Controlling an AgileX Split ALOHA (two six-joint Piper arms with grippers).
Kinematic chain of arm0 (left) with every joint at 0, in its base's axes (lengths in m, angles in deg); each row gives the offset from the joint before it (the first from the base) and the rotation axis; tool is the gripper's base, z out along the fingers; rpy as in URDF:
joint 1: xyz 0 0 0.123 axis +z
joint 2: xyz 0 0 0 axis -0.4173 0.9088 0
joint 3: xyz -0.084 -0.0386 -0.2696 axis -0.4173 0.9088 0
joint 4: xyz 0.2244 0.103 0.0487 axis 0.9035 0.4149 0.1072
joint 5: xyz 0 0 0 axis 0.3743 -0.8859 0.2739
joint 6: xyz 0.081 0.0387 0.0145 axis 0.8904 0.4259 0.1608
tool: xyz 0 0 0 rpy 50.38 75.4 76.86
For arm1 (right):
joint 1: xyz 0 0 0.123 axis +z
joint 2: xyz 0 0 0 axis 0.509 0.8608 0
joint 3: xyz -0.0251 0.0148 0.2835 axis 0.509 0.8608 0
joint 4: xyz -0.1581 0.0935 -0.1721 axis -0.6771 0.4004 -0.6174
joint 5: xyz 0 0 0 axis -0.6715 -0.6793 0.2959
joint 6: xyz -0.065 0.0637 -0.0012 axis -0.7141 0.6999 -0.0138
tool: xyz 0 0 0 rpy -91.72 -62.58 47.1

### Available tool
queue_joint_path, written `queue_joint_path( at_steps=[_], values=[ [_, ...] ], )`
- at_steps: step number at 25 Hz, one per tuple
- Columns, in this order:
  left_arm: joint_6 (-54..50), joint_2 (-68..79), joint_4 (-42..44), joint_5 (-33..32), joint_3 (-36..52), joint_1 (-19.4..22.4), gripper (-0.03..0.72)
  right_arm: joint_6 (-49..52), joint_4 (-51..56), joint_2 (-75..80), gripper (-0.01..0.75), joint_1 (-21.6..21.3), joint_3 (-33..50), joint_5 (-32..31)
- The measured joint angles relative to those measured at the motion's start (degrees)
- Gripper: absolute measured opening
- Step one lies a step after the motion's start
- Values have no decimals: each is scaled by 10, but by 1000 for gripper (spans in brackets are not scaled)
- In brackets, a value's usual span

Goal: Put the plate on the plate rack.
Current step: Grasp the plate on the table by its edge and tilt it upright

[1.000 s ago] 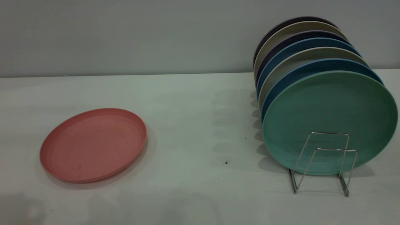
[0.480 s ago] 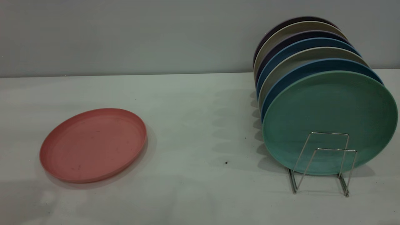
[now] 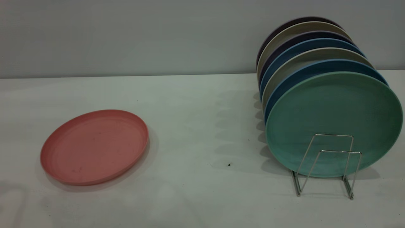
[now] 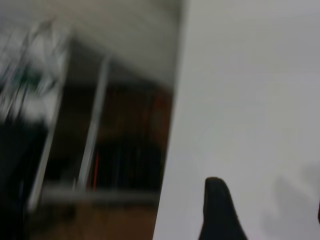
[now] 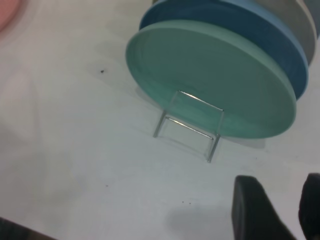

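**On the Table: Plate Pickup Pending**

At the table's left side lies the round, matte salmon-pink plate (image 3: 94,147), flat, well apart from the thin silver wire plate rack (image 3: 326,164). It looks stiff, light and thin-rimmed; I judge the raised edge the only place to pinch. My right gripper (image 5: 277,210) hangs near the rack, fingers parted, empty. My left gripper (image 4: 265,212) holds nothing; it is open.

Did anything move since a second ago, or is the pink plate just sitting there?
Nothing has visibly moved. The pink plate lies flat on the table in the same spot, well apart from the plate rack. The teal plate stands in the rack as before. Only faint shadows near the table's front left corner have shifted.
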Motion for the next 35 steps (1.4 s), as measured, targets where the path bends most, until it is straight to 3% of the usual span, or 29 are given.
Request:
queue_joint_path(
  at_steps=[3, 8, 16, 20, 24, 31, 35],
  values=[
    [20, -1, -87, -39, -14, 0, 497, -4, 8, 0, 243, 0, 0, 0],
    [119, -6, -301, -17, -15, 0, 497, -28, 34, 0, 243, 0, 0, -2],
    [271, -6, -649, 126, -15, 0, 497, -66, 77, 0, 243, 0, 0, -8],
    [363, -6, -771, 212, -15, 0, 497, -73, 94, 0, 243, 0, 0, -11],
    [400, 12, -807, 278, -15, 20, 497, -99, 122, 0, 243, 0, 0, -12],
    [410, 81, -808, 309, -15, 103, 497, -154, 175, 10, 243, 0, 0, -2],
    [440, 124, -808, 330, -15, 125, 497, -161, 183, 42, 243, 0, 0, 8]
  ],
)
